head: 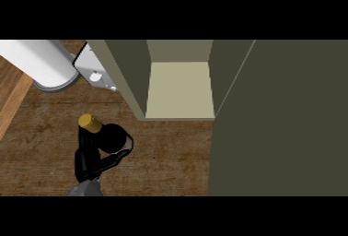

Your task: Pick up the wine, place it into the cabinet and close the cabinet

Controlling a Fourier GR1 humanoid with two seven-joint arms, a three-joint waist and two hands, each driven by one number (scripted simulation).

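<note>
We see our left hand [92, 159] at seven o'clock, its fingers curled round the dark wine bottle [108, 136], whose gold cap [89, 121] tilts toward ten o'clock. The cabinet [180, 90] stands open at twelve o'clock, apart from the bottle.

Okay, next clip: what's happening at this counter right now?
One black hand, coming in from the lower left, is curled round a dark wine bottle with a gold cap, on or just over the wooden counter. The olive cabinet behind it stands open, its pale shelf bare, its door swung out to the right. The bottle is not yet inside. The other hand is out of view.
</note>
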